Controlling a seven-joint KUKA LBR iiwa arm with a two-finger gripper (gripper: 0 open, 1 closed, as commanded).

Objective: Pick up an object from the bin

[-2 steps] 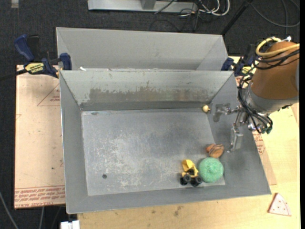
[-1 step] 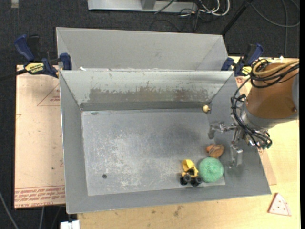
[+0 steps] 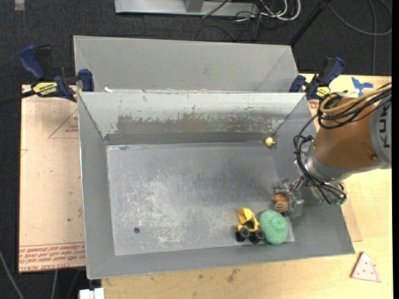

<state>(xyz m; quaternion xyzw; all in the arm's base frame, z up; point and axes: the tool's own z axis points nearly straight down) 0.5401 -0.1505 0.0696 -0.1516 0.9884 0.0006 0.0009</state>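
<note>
The gripper hangs at the lower right of the frame, near the right wall of the bin; its fingers are closed on a small orange-brown thing; just below lie a green fuzzy ball and a yellow-and-black toy vehicle, touching each other; a small cream ball sits well apart by the far wall.

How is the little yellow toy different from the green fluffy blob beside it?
The yellow toy is angular, with black wheels; the green blob is a rounded, fuzzy lump. The green blob looks bigger than the yellow toy. The yellow toy lies farther from the gripper than the green blob. Both lie side by side in the near right corner of the bin.
</note>
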